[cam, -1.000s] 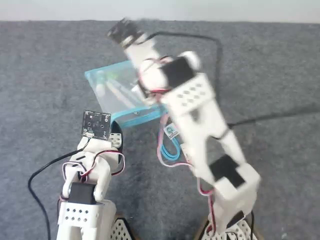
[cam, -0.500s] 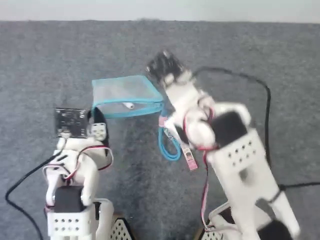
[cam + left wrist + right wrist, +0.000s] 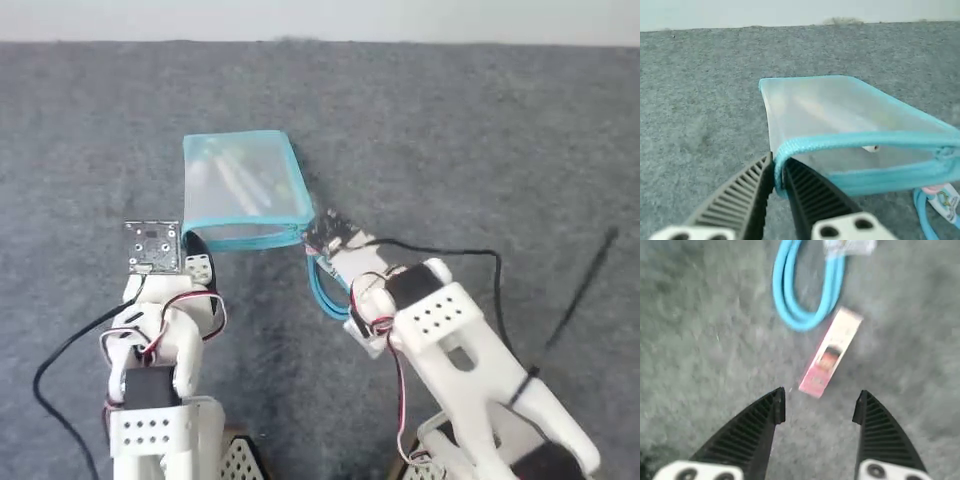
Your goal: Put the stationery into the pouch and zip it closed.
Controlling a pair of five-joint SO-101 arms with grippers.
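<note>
The teal mesh pouch (image 3: 245, 185) is on the grey mat (image 3: 480, 130) with its near left corner held up off it, ahead of the left arm and to that arm's right; through its translucent wall a few pale long shapes (image 3: 233, 178) show, too veiled to tell one piece of stationery from another, and in the left wrist view a small white end (image 3: 870, 148) sits just under the zip band; whether the zip is drawn fully across cannot be made out. The left gripper (image 3: 778, 169) is pinched tight on the pouch's near teal-bound corner, its ribbed fingers meeting on the binding with no gap between them. The right gripper (image 3: 820, 401) hangs low over the mat with its fingers partly open and nothing between them; just beyond its tips lies a small pink oblong piece (image 3: 830, 357), blurred, so what it is stays unclear; past that lies a blue cord loop (image 3: 800, 295), its far end cut off by the frame edge beside a white label (image 3: 850, 245). From above, the right arm's wrist lies over the near part of that loop, next to the pouch's near right corner.
</note>
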